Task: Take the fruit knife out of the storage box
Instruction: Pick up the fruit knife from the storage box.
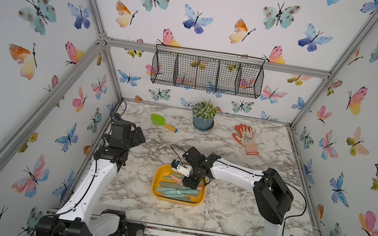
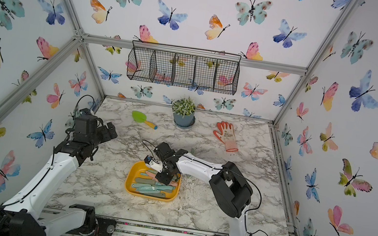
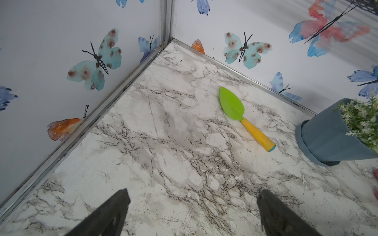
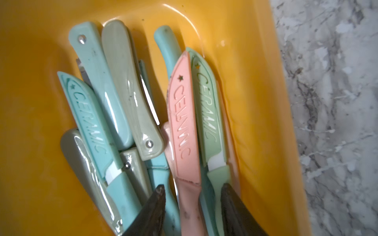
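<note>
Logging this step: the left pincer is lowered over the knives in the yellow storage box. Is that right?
No, the arm is wrong: it is the right pincer that is lowered over the knives in the yellow storage box, as both top views show. The left pincer hangs open over the table.

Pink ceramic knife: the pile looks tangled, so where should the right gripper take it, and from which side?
The pink knife lies on top of the pile, blade sheathed, so grip its handle, coming straight down from above, jaws across its width. The open right gripper straddles it; a green knife lies close alongside and may get caught too.
</note>
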{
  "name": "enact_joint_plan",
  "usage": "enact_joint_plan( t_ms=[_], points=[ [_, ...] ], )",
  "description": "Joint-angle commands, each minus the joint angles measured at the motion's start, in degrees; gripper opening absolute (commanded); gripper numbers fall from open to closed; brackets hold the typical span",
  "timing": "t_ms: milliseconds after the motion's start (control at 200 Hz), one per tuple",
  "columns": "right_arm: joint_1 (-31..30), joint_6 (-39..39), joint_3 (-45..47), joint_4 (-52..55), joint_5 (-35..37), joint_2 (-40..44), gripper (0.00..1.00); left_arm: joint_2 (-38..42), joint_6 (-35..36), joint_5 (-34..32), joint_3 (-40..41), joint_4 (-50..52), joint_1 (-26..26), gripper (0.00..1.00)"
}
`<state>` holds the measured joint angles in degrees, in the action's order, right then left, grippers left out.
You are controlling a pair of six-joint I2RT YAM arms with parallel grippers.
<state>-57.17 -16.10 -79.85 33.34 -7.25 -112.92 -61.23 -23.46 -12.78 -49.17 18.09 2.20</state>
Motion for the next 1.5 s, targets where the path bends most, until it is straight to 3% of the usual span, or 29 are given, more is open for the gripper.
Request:
enact_joint_plan(
  t_ms=[0,455,751,1131,1492],
  points=[
    [-0.7,0.1,-1.7,3.0,1.5,-1.5,0.47,0.6,-0.4,0.5,-0.8,0.7,-0.4,0.98],
    [-1.6,-0.4,-3.0,5.2,2.7,-4.2,0.42,0.3,-0.6,0.3,-0.8,0.8,-0.4,0.99],
    [-1.7,0.5,-3.1,4.6,4.2,-4.5,0.34,0.5,-0.5,0.0,-0.8,0.8,-0.5,0.98],
    [-1.7,1.0,-2.1,2.9,2.6,-2.1,0.21,0.5,-0.6,0.0,-0.8,0.8,-0.4,0.98],
    [-1.7,1.3,-1.5,1.0,-0.1,2.0,0.17,0.6,-0.6,0.0,-0.8,0.8,-0.5,0.99]
  ],
)
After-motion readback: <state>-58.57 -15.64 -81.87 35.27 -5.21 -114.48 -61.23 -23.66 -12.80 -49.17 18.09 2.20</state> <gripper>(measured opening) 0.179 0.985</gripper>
